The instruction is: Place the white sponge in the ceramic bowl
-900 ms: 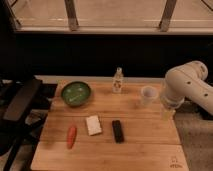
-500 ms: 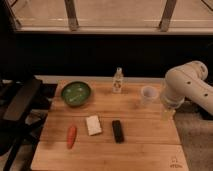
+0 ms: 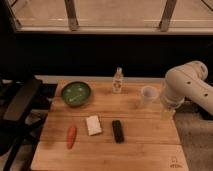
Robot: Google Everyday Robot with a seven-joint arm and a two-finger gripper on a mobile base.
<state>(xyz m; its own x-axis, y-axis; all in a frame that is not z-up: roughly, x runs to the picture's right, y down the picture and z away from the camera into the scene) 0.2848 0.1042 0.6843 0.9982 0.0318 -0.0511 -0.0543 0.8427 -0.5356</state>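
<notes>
The white sponge (image 3: 93, 125) lies flat near the middle of the wooden table (image 3: 145, 150). The green ceramic bowl (image 3: 76, 93) stands at the table's back left, apart from the sponge. My gripper (image 3: 167, 111) hangs from the white arm (image 3: 187, 85) at the table's right edge, far to the right of both the sponge and the bowl. It holds nothing that I can see.
A black rectangular bar (image 3: 118, 131) lies just right of the sponge and an orange carrot (image 3: 71, 136) to its left. A small clear bottle (image 3: 118, 81) and a clear plastic cup (image 3: 147, 94) stand at the back. A dark chair (image 3: 20, 107) is at the left.
</notes>
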